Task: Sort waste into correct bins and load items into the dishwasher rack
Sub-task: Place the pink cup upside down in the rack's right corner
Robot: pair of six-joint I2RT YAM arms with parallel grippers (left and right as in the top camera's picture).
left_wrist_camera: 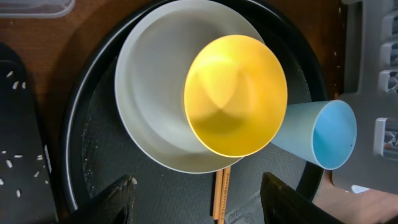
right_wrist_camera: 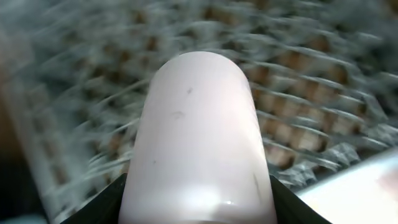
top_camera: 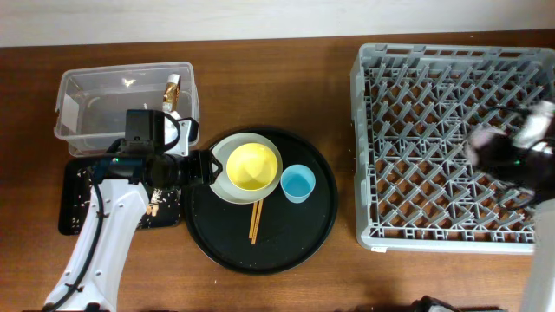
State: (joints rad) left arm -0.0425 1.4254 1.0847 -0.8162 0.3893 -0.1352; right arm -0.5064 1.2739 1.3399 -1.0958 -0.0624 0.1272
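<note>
**Pink cup gripped over the rack, left fingers spread beside the plate**

The desk [top_camera: 338, 277] carries the grey dishwasher rack [top_camera: 451, 52] on its right side. No dishes are seen on the lattice floor. Over the rack's right part the right fingers [right_wrist_camera: 99, 205] are clenched on the pink cup [right_wrist_camera: 199, 137], one finger on each side of it. The rack behind it is blurred in the right wrist view.

The round black tray [top_camera: 286, 247] sits mid-desk. The clear tub [top_camera: 65, 87] stands at the far left, with the flat black tray [top_camera: 74, 195] just in front of it.

On the round tray's left part lies the grey-green plate [top_camera: 224, 178], and the yellow bowl [top_camera: 252, 165] rests on it, off-centre toward the right. The light blue cup [top_camera: 298, 183] stands just right of the plate, mouth up.

The left fingers [left_wrist_camera: 118, 199] are released and spread wide, holding nothing, at the plate's left edge.

The chopsticks [top_camera: 256, 221] lie on the round tray, running out from under the plate toward the front. A brown-and-gold wrapper [top_camera: 172, 89] sits in the tub's right end. Pale crumbs [left_wrist_camera: 12, 155] dot the flat black tray.
</note>
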